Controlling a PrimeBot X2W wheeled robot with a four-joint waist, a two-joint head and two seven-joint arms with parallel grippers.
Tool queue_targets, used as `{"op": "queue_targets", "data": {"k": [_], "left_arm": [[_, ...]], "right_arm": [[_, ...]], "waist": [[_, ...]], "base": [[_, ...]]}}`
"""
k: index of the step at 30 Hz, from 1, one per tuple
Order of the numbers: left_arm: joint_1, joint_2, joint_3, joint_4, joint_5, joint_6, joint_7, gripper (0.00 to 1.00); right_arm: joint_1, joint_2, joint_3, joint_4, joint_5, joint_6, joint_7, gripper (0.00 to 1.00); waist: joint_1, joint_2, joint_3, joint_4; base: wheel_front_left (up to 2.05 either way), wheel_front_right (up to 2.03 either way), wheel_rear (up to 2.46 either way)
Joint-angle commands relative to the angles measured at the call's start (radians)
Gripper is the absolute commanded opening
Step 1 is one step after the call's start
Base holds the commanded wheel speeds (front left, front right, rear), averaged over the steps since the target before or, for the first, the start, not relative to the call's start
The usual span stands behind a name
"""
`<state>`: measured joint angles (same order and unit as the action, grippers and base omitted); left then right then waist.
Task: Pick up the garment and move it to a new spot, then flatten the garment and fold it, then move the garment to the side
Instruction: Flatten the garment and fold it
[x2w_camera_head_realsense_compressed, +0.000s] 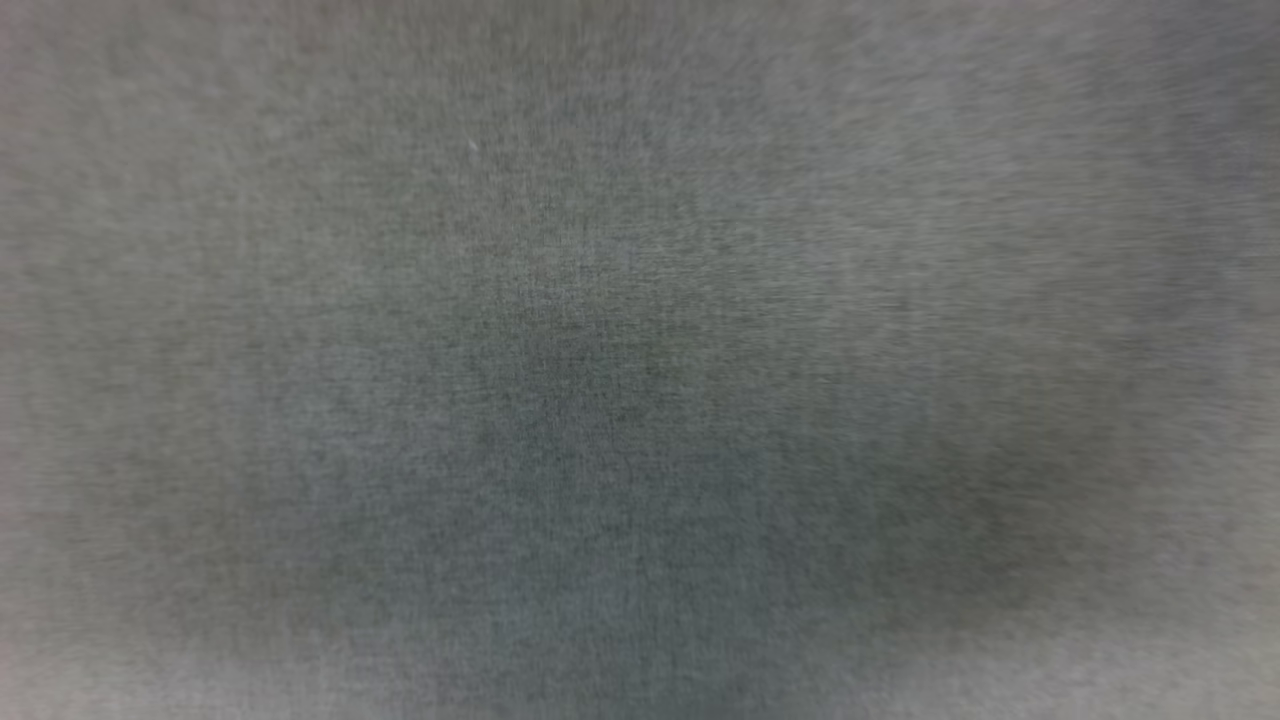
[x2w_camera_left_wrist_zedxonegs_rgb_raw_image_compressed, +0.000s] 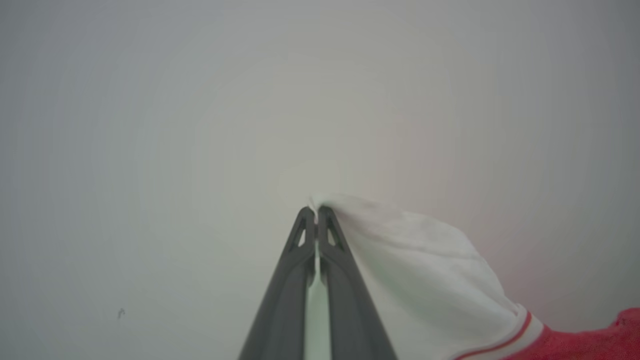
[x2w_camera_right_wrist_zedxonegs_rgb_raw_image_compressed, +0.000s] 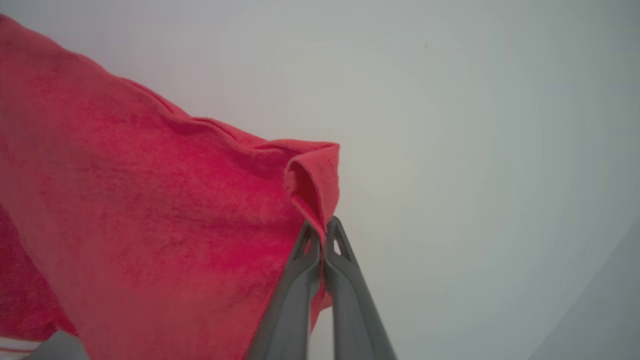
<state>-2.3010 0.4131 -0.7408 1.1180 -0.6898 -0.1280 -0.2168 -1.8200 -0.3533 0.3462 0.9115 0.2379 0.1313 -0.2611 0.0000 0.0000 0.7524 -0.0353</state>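
Observation:
In the left wrist view my left gripper (x2w_camera_left_wrist_zedxonegs_rgb_raw_image_compressed: 316, 214) is shut on a white sleeve section of the garment (x2w_camera_left_wrist_zedxonegs_rgb_raw_image_compressed: 425, 280), pinched at the fingertips. A thin red stripe band and red jersey show at that view's lower right. In the right wrist view my right gripper (x2w_camera_right_wrist_zedxonegs_rgb_raw_image_compressed: 322, 231) is shut on a folded red edge of the garment (x2w_camera_right_wrist_zedxonegs_rgb_raw_image_compressed: 150, 225), and the red cloth spreads away to the left. A bit of white trim shows at the bottom left corner there.
A pale grey surface (x2w_camera_left_wrist_zedxonegs_rgb_raw_image_compressed: 200, 125) lies behind both grippers in the wrist views. A blurred grey fabric weave (x2w_camera_head_realsense_compressed: 640, 360) covers the head view at very close range.

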Motion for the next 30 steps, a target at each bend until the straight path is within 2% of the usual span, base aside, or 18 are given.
{"op": "queue_targets", "data": {"k": [1, 8, 16, 23, 26, 30], "left_arm": [[-0.001, -0.010, 0.001, 0.005, -0.004, -0.003, -0.010, 0.00], [0.102, -0.042, -0.001, 0.041, -0.039, -0.002, -0.037, 0.00], [0.281, -0.044, -0.058, -0.002, -0.089, -0.002, -0.029, 0.00], [0.504, 0.010, -0.135, -0.080, -0.166, -0.002, 0.029, 0.00], [0.626, 0.047, -0.182, -0.144, -0.203, -0.002, 0.069, 0.00], [0.799, 0.101, -0.244, -0.269, -0.267, -0.002, 0.123, 0.00]], "right_arm": [[0.026, 0.014, -0.018, -0.003, -0.016, -0.001, -0.004, 0.00], [0.085, 0.069, -0.059, 0.026, -0.099, -0.001, -0.005, 0.00], [0.138, 0.050, 0.024, 0.083, -0.085, -0.001, -0.005, 0.00], [0.265, -0.004, 0.178, 0.114, 0.049, -0.001, 0.012, 0.00], [0.351, -0.035, 0.254, 0.088, 0.144, -0.001, 0.048, 0.00], [0.475, -0.115, 0.351, 0.007, 0.278, -0.001, 0.120, 0.00]], "waist": [[0.0000, 0.0000, 0.127, 0.035], [0.0000, 0.0000, 0.143, 0.072], [0.0000, 0.0000, 0.033, 0.126], [0.0000, 0.0000, -0.154, 0.162], [0.0000, 0.0000, -0.237, 0.175], [0.0000, 0.0000, -0.342, 0.192]], "base": [[0.00, 0.00, 0.00], [0.00, 0.00, 0.00], [0.00, 0.00, 0.00], [0.00, 0.00, 0.00], [0.00, 0.00, 0.00], [0.00, 0.00, 0.00]]}}
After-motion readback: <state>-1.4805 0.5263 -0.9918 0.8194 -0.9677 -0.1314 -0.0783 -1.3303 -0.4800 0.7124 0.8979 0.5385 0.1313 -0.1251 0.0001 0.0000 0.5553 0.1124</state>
